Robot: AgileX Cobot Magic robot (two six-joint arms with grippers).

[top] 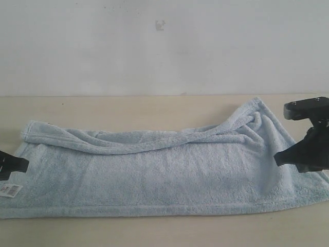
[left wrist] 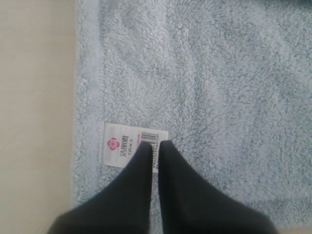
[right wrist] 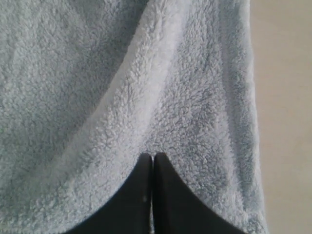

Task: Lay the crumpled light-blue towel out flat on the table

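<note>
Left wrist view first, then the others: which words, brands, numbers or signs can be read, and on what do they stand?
"GRACE": apparently, in small letters, on the white label of the towel, beside a pink flower logo.
Pink Chinese characters, same label: too blurred to read.
Barcode digits, same label: too small to read.
Exterior and right wrist views: nothing readable.

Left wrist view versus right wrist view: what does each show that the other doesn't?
Only the left wrist view: the white label with a barcode, at the left gripper tips. Only the right wrist view: a raised fold running diagonally toward the right gripper. Both: the light-blue towel, a strip of the table along one edge, and a dark gripper shut or nearly so.
</note>
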